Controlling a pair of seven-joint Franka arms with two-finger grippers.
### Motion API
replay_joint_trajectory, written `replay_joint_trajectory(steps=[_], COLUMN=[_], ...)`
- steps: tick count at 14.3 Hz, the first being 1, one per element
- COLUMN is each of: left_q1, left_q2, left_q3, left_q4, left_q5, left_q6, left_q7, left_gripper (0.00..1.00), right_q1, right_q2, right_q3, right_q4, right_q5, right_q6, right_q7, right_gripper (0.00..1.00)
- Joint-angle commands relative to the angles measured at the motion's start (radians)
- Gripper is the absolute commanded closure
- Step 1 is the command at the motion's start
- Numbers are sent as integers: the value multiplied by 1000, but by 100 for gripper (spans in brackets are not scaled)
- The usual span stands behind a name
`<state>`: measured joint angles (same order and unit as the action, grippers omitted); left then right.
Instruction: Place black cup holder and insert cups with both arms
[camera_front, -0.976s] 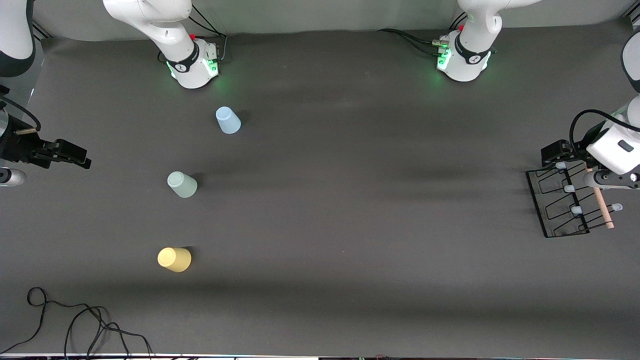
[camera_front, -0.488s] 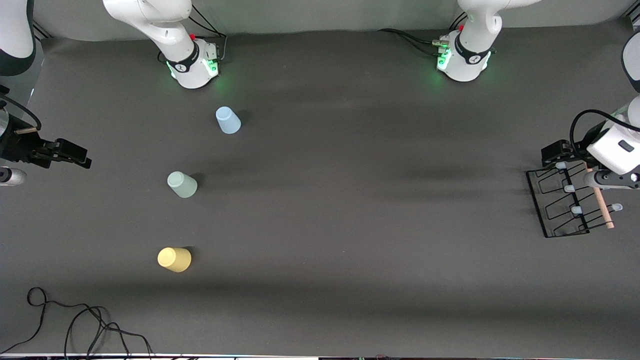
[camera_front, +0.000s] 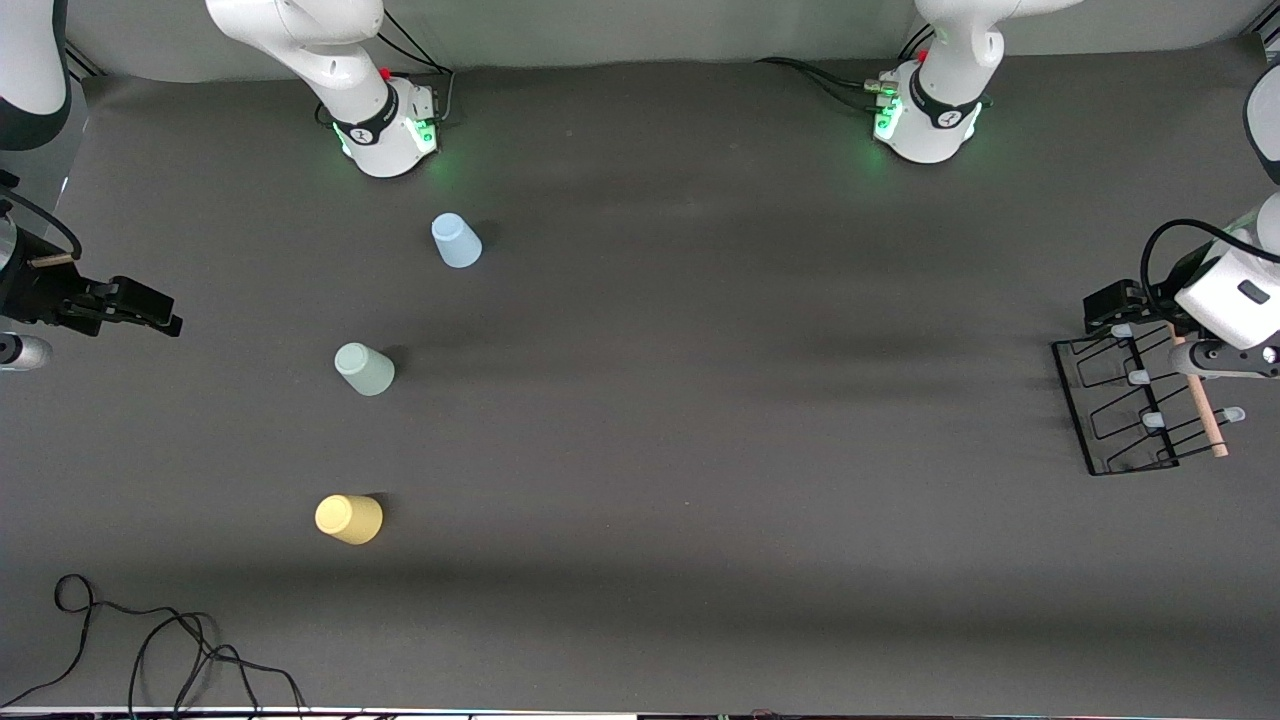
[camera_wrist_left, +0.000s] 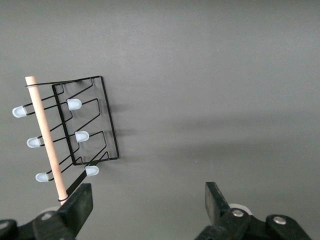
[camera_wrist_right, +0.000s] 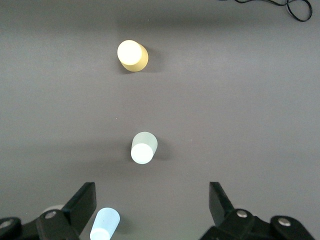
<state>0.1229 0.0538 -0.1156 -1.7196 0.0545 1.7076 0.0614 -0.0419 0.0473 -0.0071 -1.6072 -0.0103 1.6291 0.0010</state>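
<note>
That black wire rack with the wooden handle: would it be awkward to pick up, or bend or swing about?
The rack is thin open wire, so it is probably light and fairly stiff. Lifted by its wooden handle, a smooth round rod, it might swing or slip somewhat. Its pale-tipped pegs stick out and could catch on things.

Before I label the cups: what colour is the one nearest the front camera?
Yellow: the yellow cup, clearest in the front view.

Matt dark grey cloth worktop (camera_front: 700, 450); black wire rack (camera_front: 1110, 410) with pale wooden rod; three smooth plastic cups (camera_front: 364, 368).
</note>
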Motion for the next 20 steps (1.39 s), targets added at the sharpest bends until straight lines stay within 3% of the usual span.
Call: replay_joint_trajectory(steps=[1, 15, 20], left_q1=[-5, 1, 144], left_q2=[-15, -15, 17], left_q3=[8, 16, 19], left_q4=[-17, -17, -21], left_q5=[-10, -7, 8], left_q6=[18, 7, 18], left_q7=[11, 17, 202], left_gripper=[0, 0, 0], right_q1=[-1, -1, 0], right_q2=[-11, -7, -6], right_q3=[-1, -1, 1], right_q4=[3, 3, 3], right_q5=[15, 16, 16], right_q6=[3, 5, 5], right_q7=[-19, -19, -18], right_gripper=[0, 0, 0])
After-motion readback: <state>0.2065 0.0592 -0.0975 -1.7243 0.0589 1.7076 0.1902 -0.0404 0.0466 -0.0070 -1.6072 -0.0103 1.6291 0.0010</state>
